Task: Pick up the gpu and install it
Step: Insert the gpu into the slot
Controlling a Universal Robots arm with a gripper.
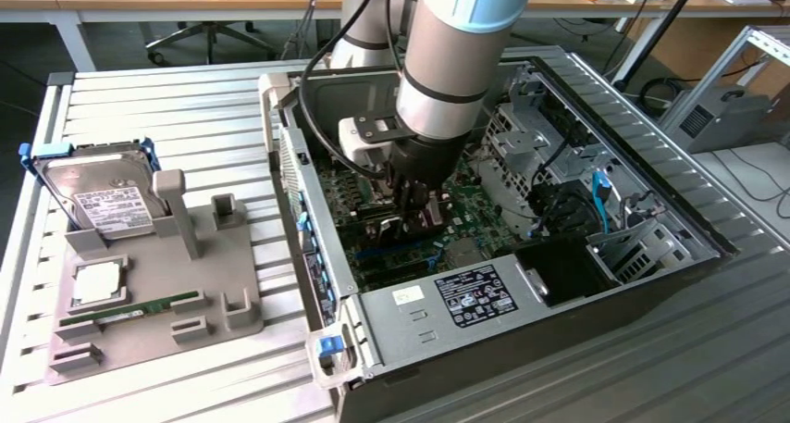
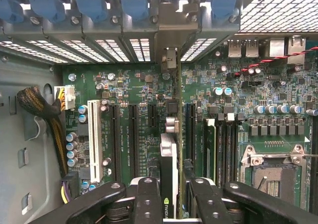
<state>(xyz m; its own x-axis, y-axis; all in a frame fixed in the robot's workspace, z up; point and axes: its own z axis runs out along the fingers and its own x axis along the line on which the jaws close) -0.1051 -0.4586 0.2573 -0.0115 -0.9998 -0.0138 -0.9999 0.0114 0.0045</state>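
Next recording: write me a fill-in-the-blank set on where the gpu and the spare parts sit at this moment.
The gripper is shut on the gpu, holding it above the green ____. The hard drive stands in the grey holder on the exterior view's ____. The one long slot beside the black ones is coloured ____.
Missing words: motherboard, left, white.

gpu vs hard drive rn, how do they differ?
Place: the gpu is over the motherboard inside the case; the hard drive sits in the grey fixture outside it.
Hold: the gripper clamps the gpu, not the hard drive.
Look: gpu slim, edge-on; hard drive broad, silver, white-labelled.
Neither lies flat.
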